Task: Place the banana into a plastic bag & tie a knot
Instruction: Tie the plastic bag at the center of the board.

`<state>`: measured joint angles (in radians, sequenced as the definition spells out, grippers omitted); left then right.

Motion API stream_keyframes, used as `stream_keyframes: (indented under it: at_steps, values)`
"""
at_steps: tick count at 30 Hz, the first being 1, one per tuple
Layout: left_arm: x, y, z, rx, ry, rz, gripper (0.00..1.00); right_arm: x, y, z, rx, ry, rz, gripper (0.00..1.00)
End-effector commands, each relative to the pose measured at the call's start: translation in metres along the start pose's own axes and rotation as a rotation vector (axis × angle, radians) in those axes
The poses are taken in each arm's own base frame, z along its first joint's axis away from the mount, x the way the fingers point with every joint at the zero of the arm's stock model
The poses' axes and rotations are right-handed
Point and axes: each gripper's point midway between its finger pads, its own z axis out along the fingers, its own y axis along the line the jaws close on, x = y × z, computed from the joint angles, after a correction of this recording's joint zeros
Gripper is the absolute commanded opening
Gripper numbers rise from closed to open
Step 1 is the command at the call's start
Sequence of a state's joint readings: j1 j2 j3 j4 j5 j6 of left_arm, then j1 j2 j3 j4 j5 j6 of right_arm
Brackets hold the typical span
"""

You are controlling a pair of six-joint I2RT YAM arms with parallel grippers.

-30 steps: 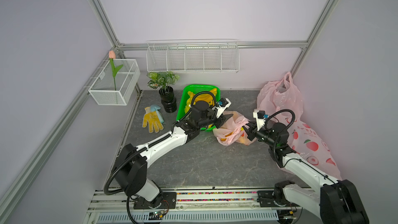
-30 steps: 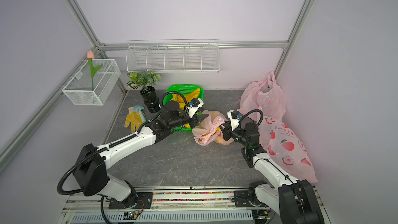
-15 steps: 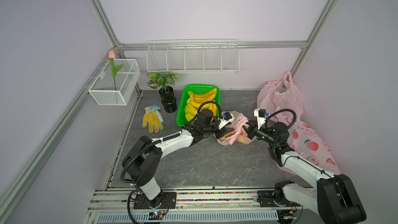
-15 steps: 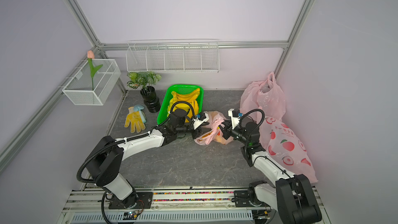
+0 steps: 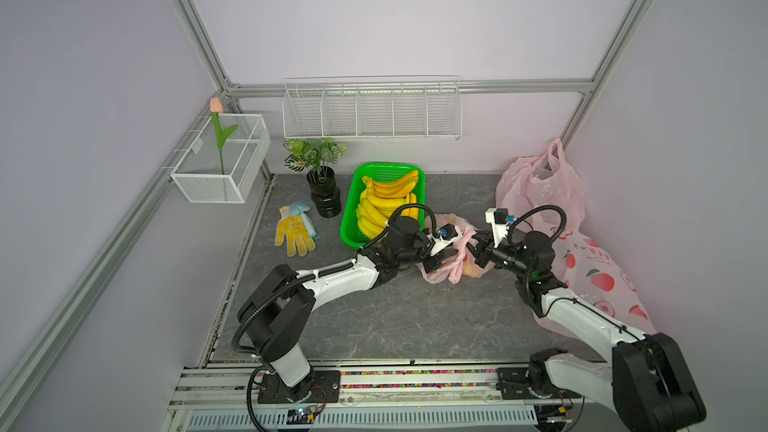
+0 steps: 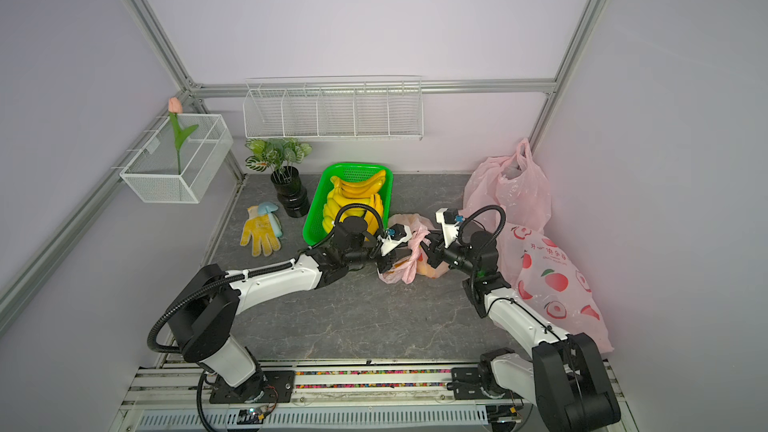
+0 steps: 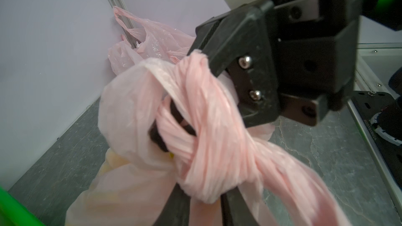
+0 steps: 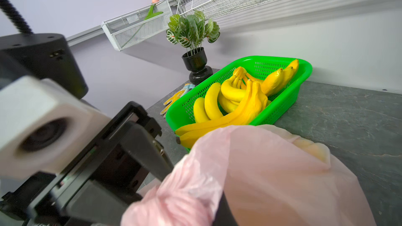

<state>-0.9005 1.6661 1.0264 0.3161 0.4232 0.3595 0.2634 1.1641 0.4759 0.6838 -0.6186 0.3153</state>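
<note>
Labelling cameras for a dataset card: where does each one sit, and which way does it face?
Top views: high in front, looking down on the table; left arm and right arm show, left gripper and right gripper at the bag.
Left wrist: on left arm, facing the bag's twisted top; right gripper shows.
Right wrist: on right arm, facing basket of bananas; left gripper shows.
Shared: all see the bag.

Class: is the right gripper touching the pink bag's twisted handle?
Touching. The left wrist view shows the right gripper pinching the end of the twisted handle.
</note>
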Motion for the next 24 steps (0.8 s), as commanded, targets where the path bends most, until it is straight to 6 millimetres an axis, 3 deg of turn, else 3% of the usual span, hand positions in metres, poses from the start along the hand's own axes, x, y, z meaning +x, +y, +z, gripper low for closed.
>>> stream_keyframes:
  at_steps: [1,6,10,16,24]
  values:
    - [-0.023,-0.022,0.007,0.030,-0.081,0.017,0.26,-0.022,0.000,0.005,-0.004,-0.056,0.010,0.07]
    - [-0.036,-0.033,0.016,0.020,-0.130,-0.005,0.25,-0.025,-0.002,0.012,-0.028,-0.060,0.024,0.07]
    - [-0.037,-0.028,0.016,-0.012,-0.142,-0.023,0.26,-0.021,-0.003,0.012,-0.031,-0.051,0.021,0.07]
    - [-0.024,-0.018,-0.001,-0.110,-0.091,-0.033,0.30,-0.011,-0.002,0.010,-0.031,-0.016,0.008,0.06]
    - [-0.023,-0.011,-0.021,-0.176,-0.060,-0.071,0.34,-0.007,0.001,0.009,-0.049,-0.009,-0.005,0.07]
